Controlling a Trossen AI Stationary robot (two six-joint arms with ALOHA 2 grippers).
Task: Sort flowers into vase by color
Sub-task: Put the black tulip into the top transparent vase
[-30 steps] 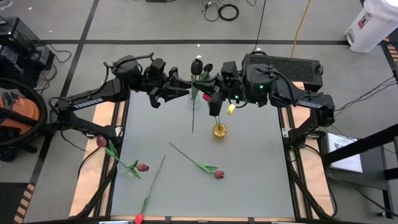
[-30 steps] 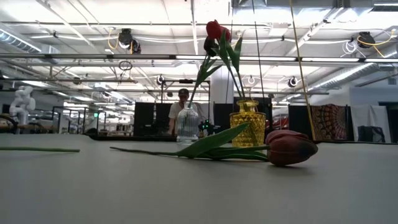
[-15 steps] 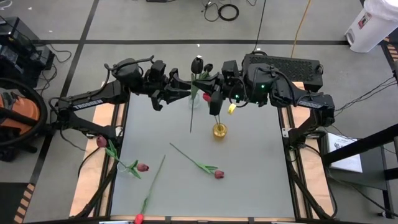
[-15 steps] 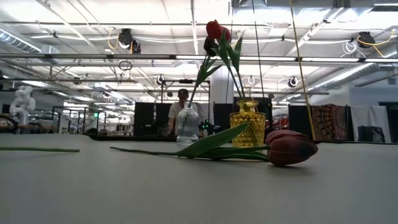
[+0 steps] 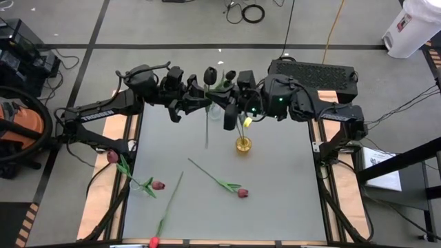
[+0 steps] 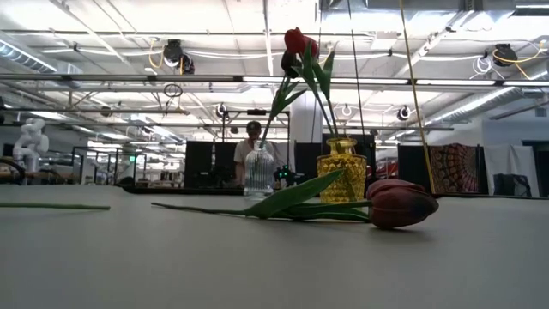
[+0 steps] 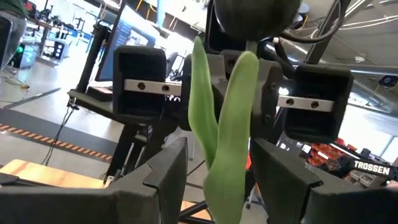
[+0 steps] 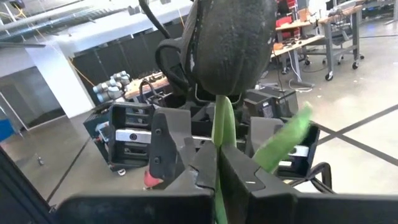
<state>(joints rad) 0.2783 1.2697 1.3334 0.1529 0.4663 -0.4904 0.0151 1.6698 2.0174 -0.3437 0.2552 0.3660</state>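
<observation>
High view: at the counter's (image 5: 275, 200) far edge, the right gripper (image 5: 230, 117), jaws pinching its stem, holds a dark-headed artificial tulip (image 5: 209, 74) upright between the left gripper's (image 5: 195, 103) spread jaws. A handover appears underway; next, the left jaws must close on the stem before the right releases.
</observation>
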